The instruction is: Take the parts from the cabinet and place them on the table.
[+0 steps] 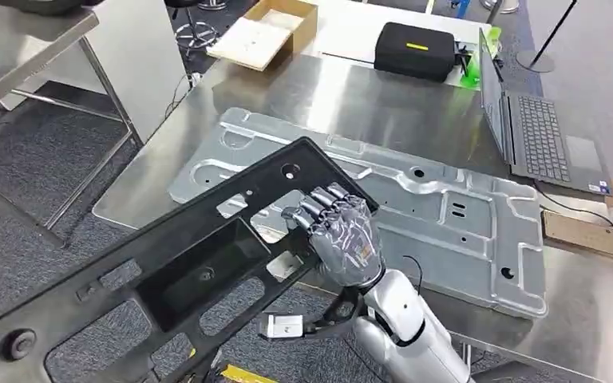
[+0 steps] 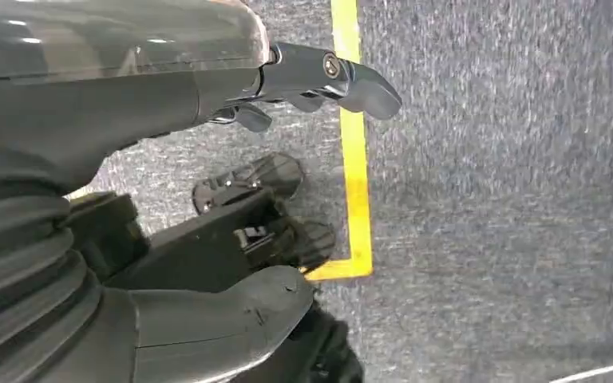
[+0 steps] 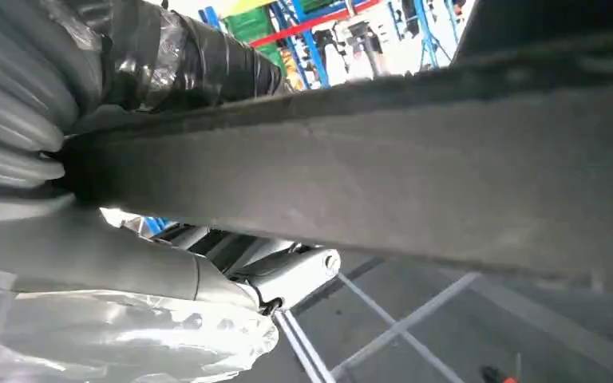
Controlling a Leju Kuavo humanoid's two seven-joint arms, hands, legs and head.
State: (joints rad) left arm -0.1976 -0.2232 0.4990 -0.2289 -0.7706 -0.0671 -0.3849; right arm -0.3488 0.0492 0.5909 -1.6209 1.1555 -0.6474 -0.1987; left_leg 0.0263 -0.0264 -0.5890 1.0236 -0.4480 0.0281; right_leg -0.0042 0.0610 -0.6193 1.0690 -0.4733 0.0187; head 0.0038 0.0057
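A laptop (image 1: 531, 128), black case (image 1: 415, 49) and cardboard box (image 1: 265, 32) sit well beyond the hand; a flat brown block lies to its right.

R hand (image 1: 342, 233) gripping black panel (image 1: 168, 271), arm raised; L hand (image 2: 287, 96) hanging, fingers apart, holding nothing.

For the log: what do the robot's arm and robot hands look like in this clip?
In the head view the right robot hand is metallic silver with segmented fingers, on a glossy silver arm with a dark joint seam; a thin black cable runs beside the wrist. In the left wrist view the left robot hand has a grey ribbed cover, thick grey thumb and dark fingers.
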